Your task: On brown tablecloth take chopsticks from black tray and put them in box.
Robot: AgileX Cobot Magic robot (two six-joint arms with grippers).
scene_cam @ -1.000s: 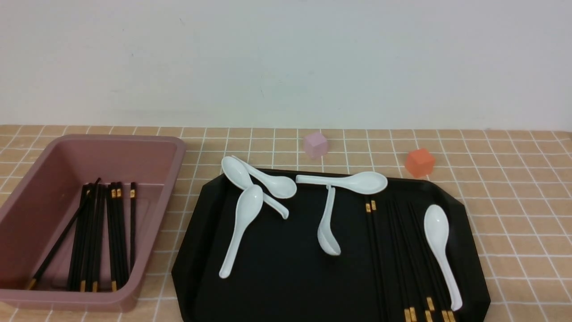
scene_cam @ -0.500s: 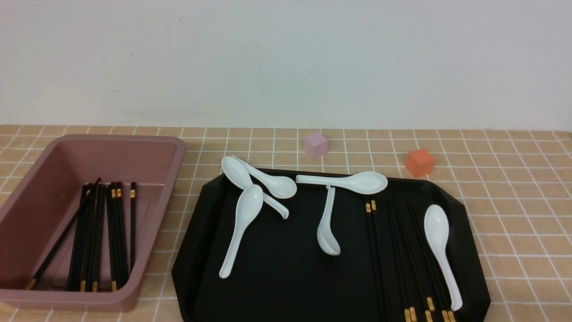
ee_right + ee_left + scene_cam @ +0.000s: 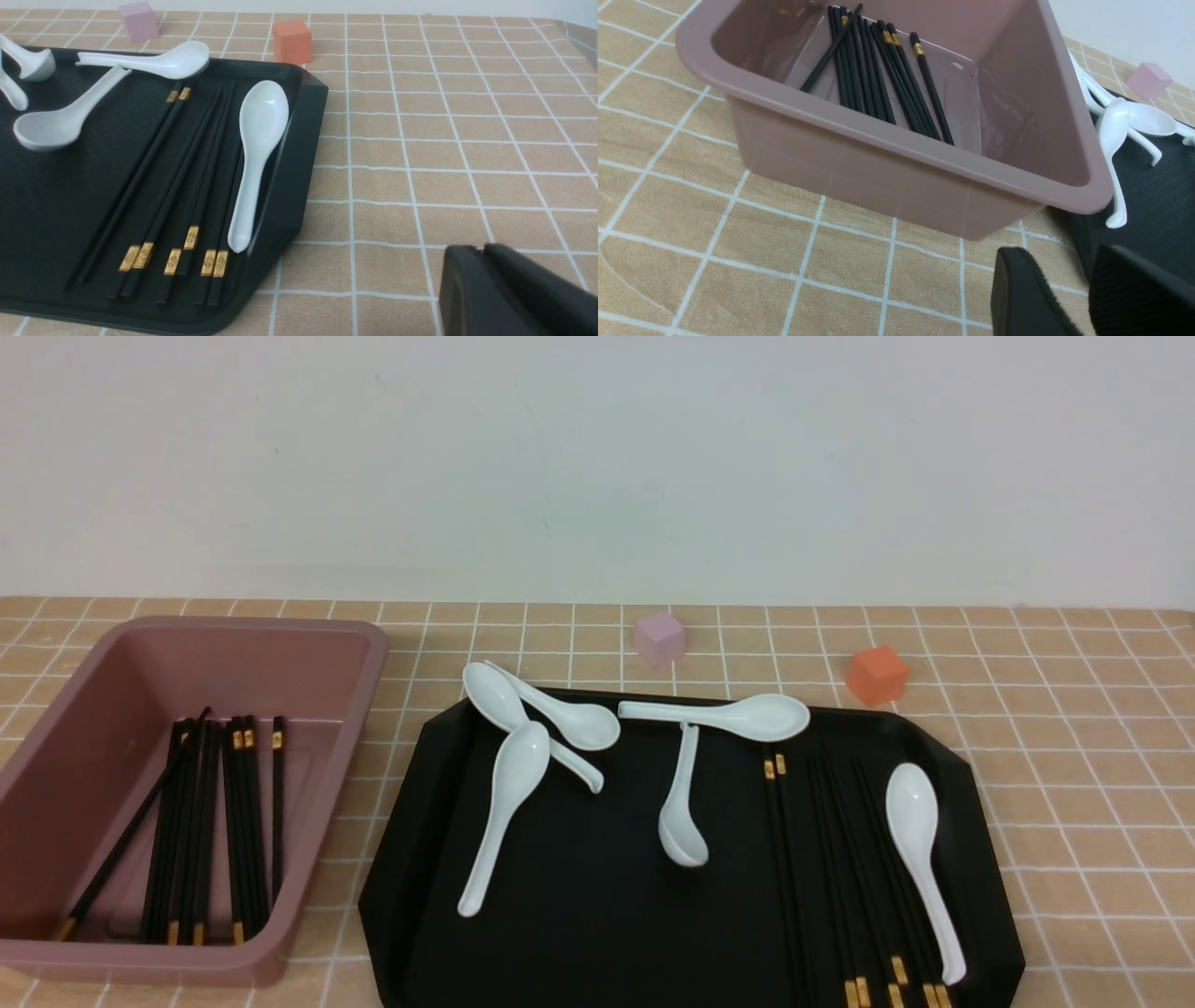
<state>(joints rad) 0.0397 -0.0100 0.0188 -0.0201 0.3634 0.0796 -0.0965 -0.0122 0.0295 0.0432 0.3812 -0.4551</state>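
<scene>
Soft, even, bright light fills all three views, leaving only faint shadows beside the box (image 3: 187,784) and the white spoons (image 3: 504,803). The glossy black tray (image 3: 597,915) shows dull sheen with no harsh glare. Close to each wrist lens, the dark fingers (image 3: 1027,298) look slightly blurred.

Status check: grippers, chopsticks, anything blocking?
Left gripper open, right gripper shut, both empty. Some chopsticks still on tray, others in box. Spoon lies against them.
</scene>
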